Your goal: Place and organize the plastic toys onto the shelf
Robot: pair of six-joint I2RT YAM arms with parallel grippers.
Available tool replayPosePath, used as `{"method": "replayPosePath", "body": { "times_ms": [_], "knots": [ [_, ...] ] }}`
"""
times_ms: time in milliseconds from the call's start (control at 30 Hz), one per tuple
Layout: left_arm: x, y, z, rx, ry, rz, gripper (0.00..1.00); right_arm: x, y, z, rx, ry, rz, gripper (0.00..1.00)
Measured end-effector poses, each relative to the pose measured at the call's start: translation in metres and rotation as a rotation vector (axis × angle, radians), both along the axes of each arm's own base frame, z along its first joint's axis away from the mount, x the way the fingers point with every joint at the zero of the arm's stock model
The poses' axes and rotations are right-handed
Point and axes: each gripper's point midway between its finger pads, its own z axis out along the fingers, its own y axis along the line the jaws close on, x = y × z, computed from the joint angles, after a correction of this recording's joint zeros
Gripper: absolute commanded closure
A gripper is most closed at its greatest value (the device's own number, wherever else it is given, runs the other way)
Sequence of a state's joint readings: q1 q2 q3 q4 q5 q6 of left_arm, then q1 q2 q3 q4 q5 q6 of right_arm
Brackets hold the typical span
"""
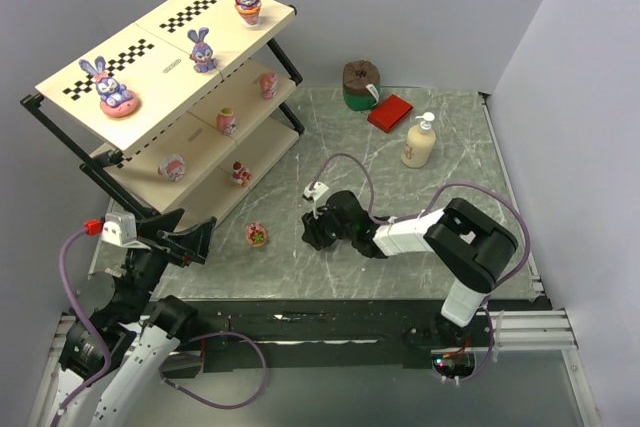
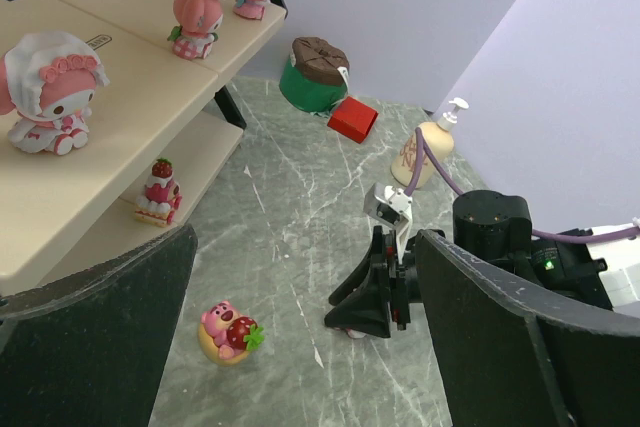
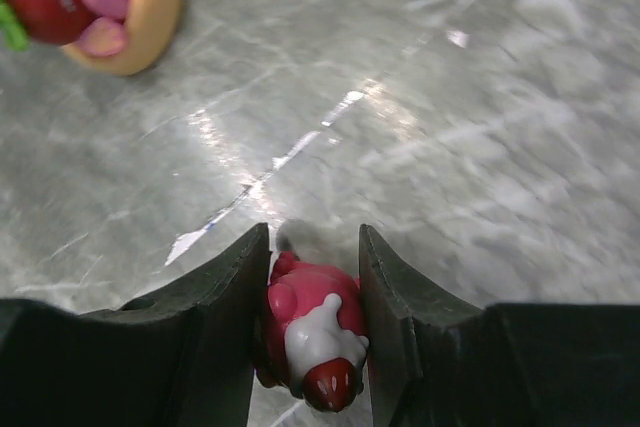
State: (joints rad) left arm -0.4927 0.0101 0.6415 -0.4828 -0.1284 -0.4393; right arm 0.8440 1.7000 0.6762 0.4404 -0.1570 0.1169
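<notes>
Although the shelf carries a short line of dark print on its top board near the black-and-white checkered strips, the letters are too small to read. The brownish motif on the cream pump bottle is just as illegible. The right tool is down at the grey marble-patterned table, its jaws closed on a pink and red figurine whose lower part is hidden between the fingers, so its form is hard to make out. A strawberry bear figurine stands on the table between the two arms; the right wrist view cuts it off at the top-left corner. The left tool hangs wide open and empty near the shelf's front corner. Three purple-blue bunnies stand on the top board, pink figurines on the middle one and a strawberry cake piece on the lowest. A green tin with a brown lid and a red box sit at the far side.
</notes>
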Motion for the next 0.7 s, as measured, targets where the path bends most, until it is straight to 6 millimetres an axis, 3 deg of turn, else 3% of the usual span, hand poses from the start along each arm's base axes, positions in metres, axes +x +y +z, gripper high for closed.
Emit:
{"method": "replayPosePath", "body": {
  "times_ms": [33,133,200,433,700],
  "knots": [
    [0.0,0.0,0.0,0.0,0.0,0.0,0.03,-0.001,0.002,0.0,-0.004,-0.003,0.023,0.57],
    [0.0,0.0,0.0,0.0,0.0,0.0,0.04,-0.003,0.003,0.0,-0.014,-0.011,0.05,0.13],
    [0.0,0.0,0.0,0.0,0.0,0.0,0.04,-0.003,0.005,0.001,-0.011,-0.02,0.05,0.01],
    [0.0,0.0,0.0,0.0,0.0,0.0,0.04,-0.006,0.0,0.006,-0.045,-0.079,-0.018,0.0],
    [0.0,0.0,0.0,0.0,0.0,0.0,0.04,-0.017,0.002,0.012,-0.049,-0.097,-0.276,0.0]
  ]
}}
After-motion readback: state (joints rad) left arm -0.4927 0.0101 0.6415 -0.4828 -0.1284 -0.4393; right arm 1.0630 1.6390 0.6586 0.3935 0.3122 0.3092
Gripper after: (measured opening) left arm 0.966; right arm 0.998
